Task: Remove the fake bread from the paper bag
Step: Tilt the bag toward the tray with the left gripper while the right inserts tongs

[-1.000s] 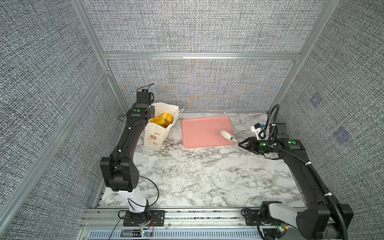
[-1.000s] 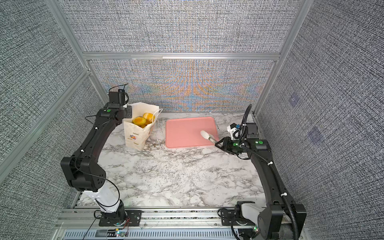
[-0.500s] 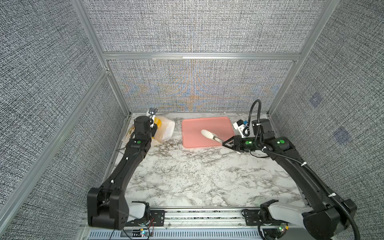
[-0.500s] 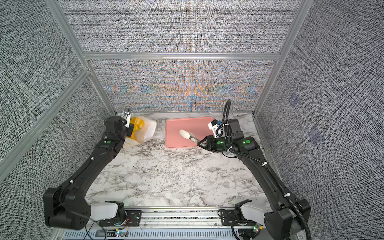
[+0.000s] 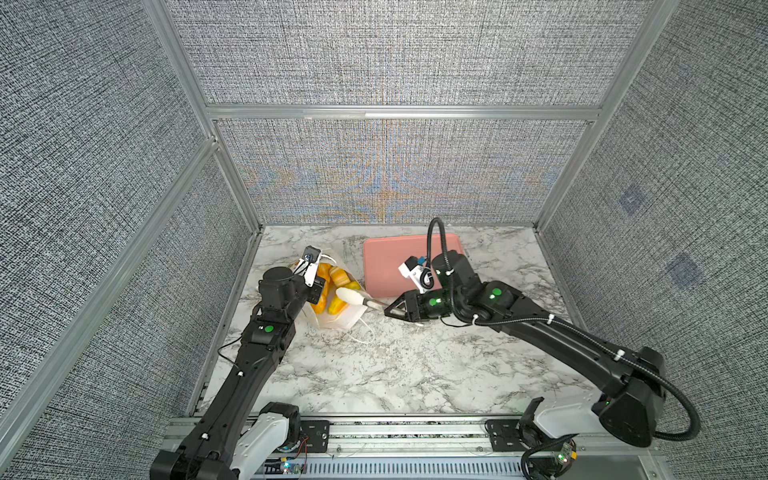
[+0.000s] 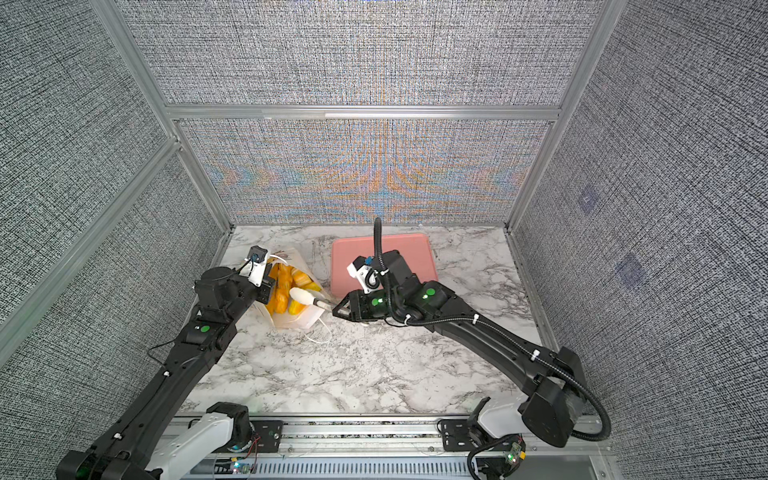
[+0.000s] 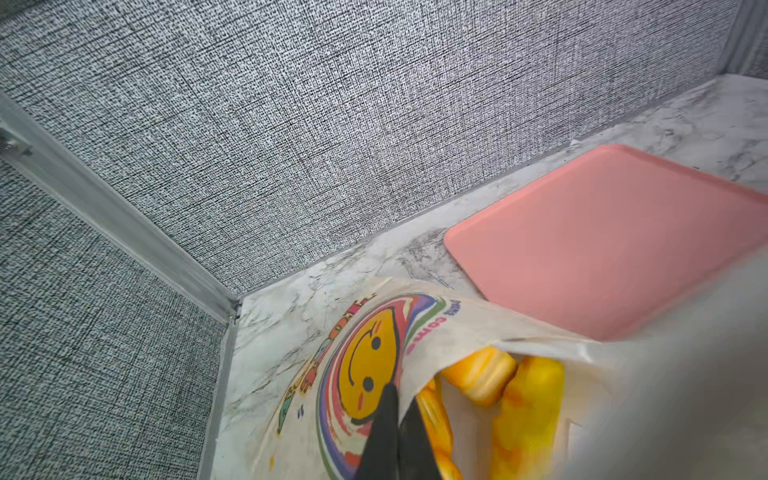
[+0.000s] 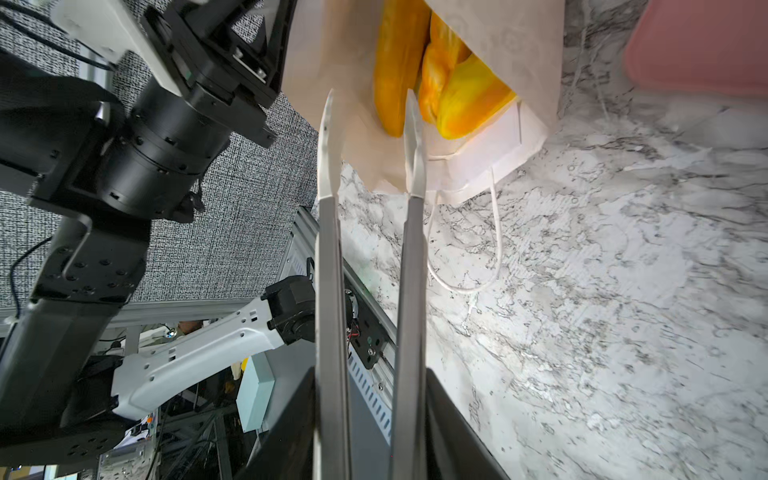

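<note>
The white paper bag (image 5: 338, 322) (image 6: 297, 322) lies tilted on the marble, its mouth facing the right arm. Glossy yellow fake bread (image 5: 332, 276) (image 6: 286, 278) (image 7: 532, 399) (image 8: 461, 99) fills it. My left gripper (image 5: 311, 286) (image 7: 399, 411) is shut on the bag's rim beside a smiley print (image 7: 365, 361). My right gripper (image 5: 390, 309) (image 6: 338, 309) (image 8: 370, 424), part open, holds metal tongs (image 5: 353, 297) (image 8: 409, 249). The tongs' tips stand apart at the bag's mouth, one tip in front of a long loaf (image 8: 395, 62), with nothing clamped.
A flat pink tray (image 5: 395, 266) (image 6: 357, 257) (image 7: 602, 232) lies right of the bag, near the back wall. The bag's cord handle (image 5: 361, 334) (image 8: 461, 286) trails on the marble towards the front. Fabric walls close the left, back and right sides.
The bag went from upright at the back left to tilted and nearer the middle, still held by my left gripper. My right gripper carried the tongs left from over the tray to the bag's mouth.
</note>
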